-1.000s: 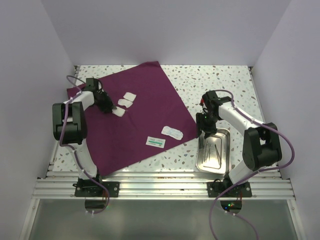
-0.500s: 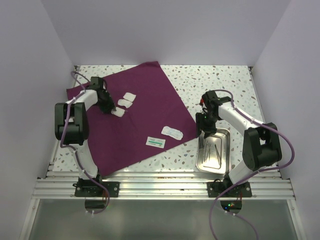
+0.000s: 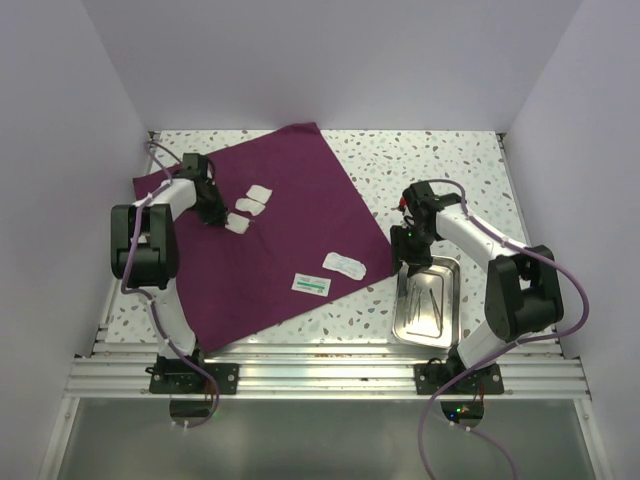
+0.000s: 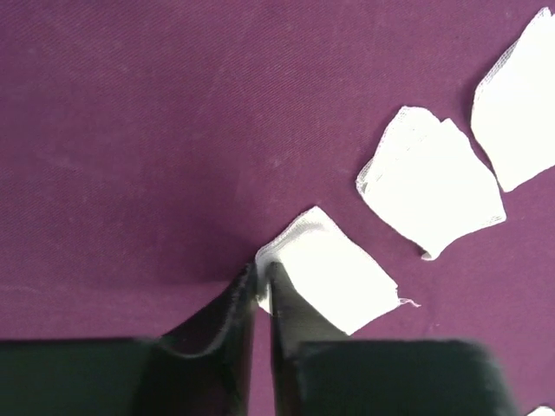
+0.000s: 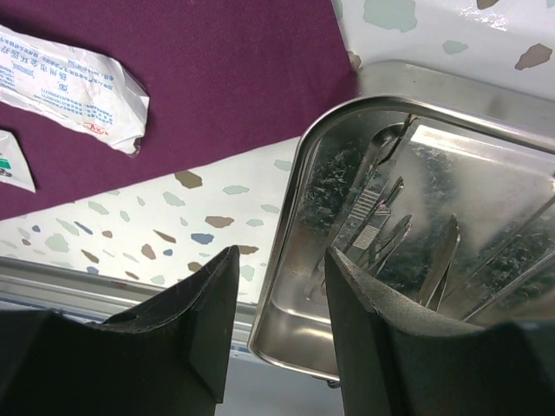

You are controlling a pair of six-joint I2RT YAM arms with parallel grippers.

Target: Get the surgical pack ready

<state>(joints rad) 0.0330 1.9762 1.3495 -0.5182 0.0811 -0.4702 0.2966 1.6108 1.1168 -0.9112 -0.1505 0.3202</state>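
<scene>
The dark purple cloth [image 3: 290,180] lies spread flat on the table. Three white gauze pads rest on its left part. My left gripper [image 3: 213,212] [image 4: 260,279] is down on the cloth, shut on the corner of the nearest gauze pad [image 3: 237,225] [image 4: 338,282]. The other two pads [image 4: 431,204] [image 4: 520,104] lie loose beyond it. The steel tray [image 3: 402,318] [image 5: 486,95] sits off the cloth at the right, with thin metal instruments [image 5: 381,204] inside. My right gripper [image 3: 410,262] [image 5: 282,260] is open, one finger on each side of the tray's left rim.
Two small packets lie on the cloth's near right corner: a white one [image 3: 343,264] [image 5: 74,82] and a green-printed one [image 3: 311,285] [image 5: 13,165]. White walls enclose the speckled table [image 3: 430,160]. The aluminium rail [image 3: 320,375] runs along the near edge, just below the tray.
The left gripper's jaws have closed onto the gauze pad's corner after a small shift toward the right. The right arm has barely moved.
</scene>
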